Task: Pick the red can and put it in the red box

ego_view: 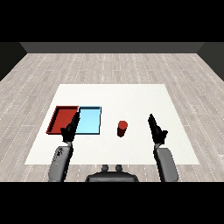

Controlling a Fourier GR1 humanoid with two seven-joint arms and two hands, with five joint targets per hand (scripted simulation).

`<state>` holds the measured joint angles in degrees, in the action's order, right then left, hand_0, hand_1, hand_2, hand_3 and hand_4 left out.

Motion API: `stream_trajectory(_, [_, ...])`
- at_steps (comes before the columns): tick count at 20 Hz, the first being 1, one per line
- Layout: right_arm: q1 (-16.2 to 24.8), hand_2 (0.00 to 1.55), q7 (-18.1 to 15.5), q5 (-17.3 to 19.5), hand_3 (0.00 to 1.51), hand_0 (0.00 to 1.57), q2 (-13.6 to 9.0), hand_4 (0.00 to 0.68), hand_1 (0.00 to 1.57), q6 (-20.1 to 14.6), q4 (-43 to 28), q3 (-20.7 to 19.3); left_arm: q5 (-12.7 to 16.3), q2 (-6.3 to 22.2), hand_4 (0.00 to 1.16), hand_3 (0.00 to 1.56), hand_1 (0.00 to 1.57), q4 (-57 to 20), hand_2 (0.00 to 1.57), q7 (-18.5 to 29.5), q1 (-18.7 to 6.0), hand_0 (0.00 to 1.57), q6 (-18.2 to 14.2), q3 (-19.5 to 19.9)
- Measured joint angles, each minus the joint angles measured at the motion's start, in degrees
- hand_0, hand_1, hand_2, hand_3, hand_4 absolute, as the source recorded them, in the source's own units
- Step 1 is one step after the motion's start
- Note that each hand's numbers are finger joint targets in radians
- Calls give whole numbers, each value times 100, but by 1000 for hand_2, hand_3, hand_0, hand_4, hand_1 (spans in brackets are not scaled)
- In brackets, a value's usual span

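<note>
Spreading wide across the grey plank floor point(109, 65): the white surface point(131, 100), carrying everything else. Lying side by side toward its left part: the red tray point(61, 118) on the outside and the light blue tray point(89, 121) touching it on the inner side, both flat. Reaching in from the lower corners: two grey forearms, the left forearm point(59, 162) and the right forearm point(166, 164). Hovering over the near edge of the red tray, partly covering its lower right corner: the left hand point(70, 130), fingers stretched out straight and forward, holding nothing. Hanging above bare surface on the other side: the right hand point(156, 129), fingers likewise straight and extended, holding nothing. Standing upright between the two hands, just right of the light blue tray and apart from it, nearer the right hand but touching neither: the red can point(122, 128), resting on the surface outside both trays.
</note>
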<state>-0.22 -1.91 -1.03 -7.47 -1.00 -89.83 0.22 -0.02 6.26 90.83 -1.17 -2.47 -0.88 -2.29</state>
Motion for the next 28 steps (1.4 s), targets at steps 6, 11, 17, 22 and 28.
stream_trajectory(6, [325, 0, 114, 284, 0, 0, 258, 0, 0, -125, -260, 222, -59, -37, 0, 0, 0, 3, 0, 27, 147, 0, -19, 189])
stream_trajectory(11, [528, 0, -737, -96, 0, 0, 498, 0, 0, 150, -607, 389, 118, -190, 0, 0, 0, 212, 0, 1332, 229, 0, 18, 373])
stream_trajectory(17, [605, 0, -1202, -213, 0, 0, 530, 0, 0, 376, -621, 400, 214, -279, 0, 0, 0, -19, 0, 2086, 212, 0, 92, 508])
stream_trajectory(22, [705, 0, -1331, -275, 0, 0, 514, 0, 0, 475, -660, 323, 263, -287, 0, 0, 0, 35, 0, 2240, 322, 0, 184, 540])
stream_trajectory(28, [664, 0, -1424, -202, 0, 0, 628, 0, 0, 408, -516, 361, 226, -338, 0, 0, 0, 64, 0, 2159, 169, 0, 102, 531])
